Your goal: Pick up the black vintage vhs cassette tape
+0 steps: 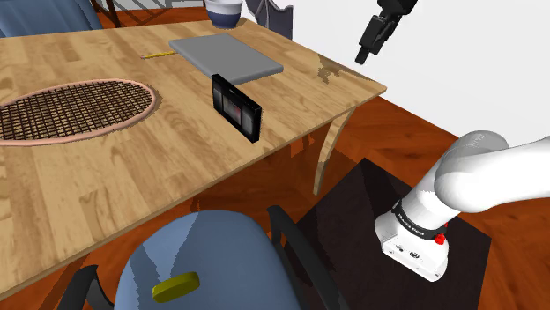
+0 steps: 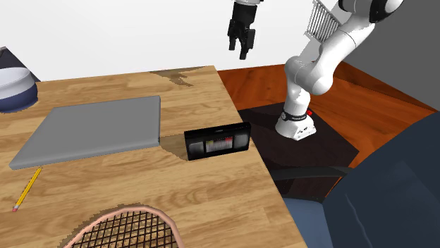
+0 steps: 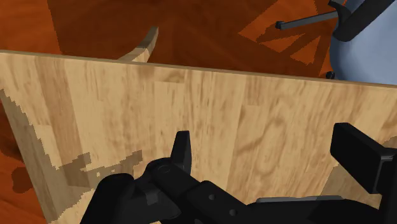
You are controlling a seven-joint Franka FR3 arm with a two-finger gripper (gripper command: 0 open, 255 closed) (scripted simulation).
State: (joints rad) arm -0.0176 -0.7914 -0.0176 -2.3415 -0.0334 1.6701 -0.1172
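VHS cassette [image 1: 236, 107] [image 2: 218, 140]: black, standing upright on its long edge on the wooden table [image 1: 88, 185] [image 2: 211, 204], close to the table edge that faces my stand [image 1: 353, 220]. Label window with a red strip shows in the second exterior view.

My gripper [image 1: 368, 44] [image 2: 240, 44] [image 3: 267, 159] hangs in the air above the table's corner, well apart from the cassette. Fingers [image 3: 181, 153] are spread wide with nothing between them. Wrist view looks down on bare wood [image 3: 222, 114] and the red-brown floor past the table edge.

Containers: one bowl [image 1: 225, 11] [image 2: 15, 88], white and blue, at the far side of the table, cut off by the picture edge. Can't see inside it, so contents unknown.

Other items on the table:
- flat grey slab [image 1: 225, 55] [image 2: 95, 129], lying just beside the cassette with a small gap between them
- yellow pencil [image 1: 159, 55] [image 2: 27, 189], by the slab's other end
- racket head [image 1: 70, 108] [image 2: 130, 229], pink frame and dark strings, lying flat, apart from the cassette

Blue chair [image 1: 207, 264] [image 2: 381, 190] is drawn up at the table's near side, a small yellow object [image 1: 174, 285] lying on its seat.
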